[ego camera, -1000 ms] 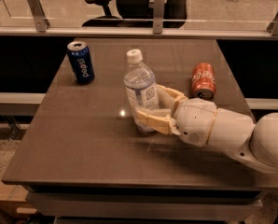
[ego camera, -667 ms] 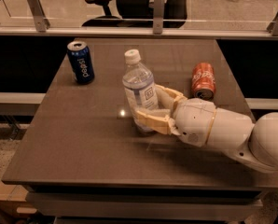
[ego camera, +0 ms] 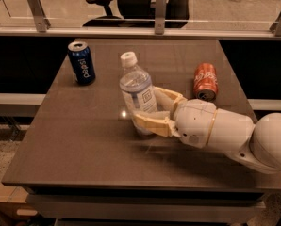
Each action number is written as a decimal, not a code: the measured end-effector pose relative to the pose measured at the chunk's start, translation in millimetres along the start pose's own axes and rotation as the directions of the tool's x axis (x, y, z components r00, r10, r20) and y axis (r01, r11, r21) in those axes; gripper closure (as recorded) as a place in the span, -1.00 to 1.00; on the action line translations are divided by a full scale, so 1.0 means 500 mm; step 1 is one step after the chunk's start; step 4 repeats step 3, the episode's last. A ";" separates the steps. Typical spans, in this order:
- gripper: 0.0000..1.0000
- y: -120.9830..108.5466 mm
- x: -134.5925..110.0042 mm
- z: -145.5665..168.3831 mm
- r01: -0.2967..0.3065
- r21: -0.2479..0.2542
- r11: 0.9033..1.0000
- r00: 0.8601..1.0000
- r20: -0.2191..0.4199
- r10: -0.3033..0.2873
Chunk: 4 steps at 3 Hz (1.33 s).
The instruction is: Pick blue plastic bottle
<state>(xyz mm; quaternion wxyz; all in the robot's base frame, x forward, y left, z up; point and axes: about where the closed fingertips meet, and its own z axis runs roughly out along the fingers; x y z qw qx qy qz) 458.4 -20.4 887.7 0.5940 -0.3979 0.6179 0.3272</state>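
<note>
The blue plastic bottle, clear with a white cap and a white label, stands near the middle of the dark table and leans slightly left. My gripper reaches in from the right. One tan finger lies in front of the bottle's lower part and the other behind it. The fingers sit loosely around the bottle's base, which is partly hidden by the near finger. The bottle's bottom is at or just above the tabletop; I cannot tell which.
A dark blue Pepsi can stands at the back left of the table. A red soda can lies on its side at the back right, close behind my wrist. A glass railing and an office chair lie beyond the table's far edge.
The bottle's cap has tipped a little to the left and the fingers sit looser around the bottle. The arm has barely moved.
</note>
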 end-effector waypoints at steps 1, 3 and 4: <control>-0.72 0.003 -0.001 0.003 0.001 -0.003 1.000 1.000 0.000 -0.001; -1.00 0.006 -0.002 0.006 0.003 -0.007 1.000 1.000 -0.001 -0.003; -1.00 0.006 -0.002 0.006 0.003 -0.007 1.000 1.000 -0.001 -0.003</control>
